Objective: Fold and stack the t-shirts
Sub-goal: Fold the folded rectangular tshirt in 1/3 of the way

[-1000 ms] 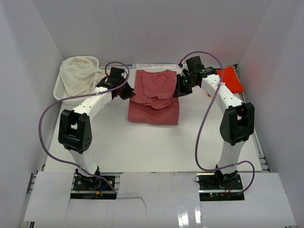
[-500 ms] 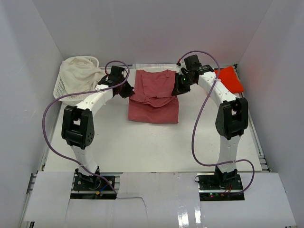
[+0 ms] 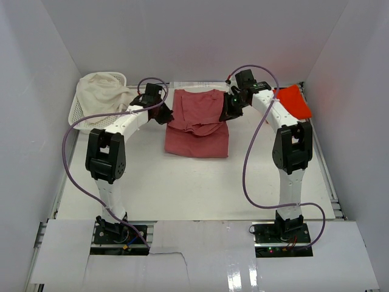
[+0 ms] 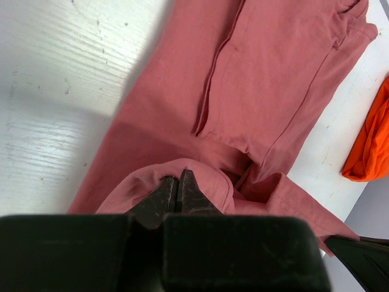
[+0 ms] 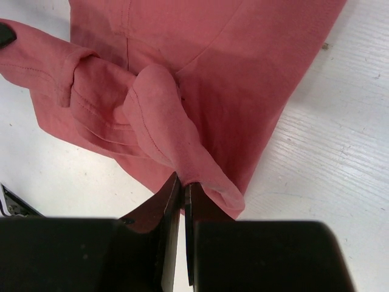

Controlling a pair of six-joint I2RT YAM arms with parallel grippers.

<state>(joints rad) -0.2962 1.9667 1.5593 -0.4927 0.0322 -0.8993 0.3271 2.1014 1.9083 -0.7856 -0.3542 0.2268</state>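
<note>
A white basket (image 3: pixel 73 114) heaped with pale cloth (image 3: pixel 100 91) stood in the far left corner. Just beside it, the left tool (image 4: pixel 178 190) was pressed together on a raised fold at the left edge of the rose-red t-shirt (image 3: pixel 197 131). The shirt lay partly folded toward the far wall. The right tool (image 5: pixel 181 185) pinched a fold at its right edge. The orange-red t-shirt (image 3: pixel 293 101) lay folded by the right wall. Bare bench (image 3: pixel 182 182) stretched from the near hem to the arm bases.
</note>
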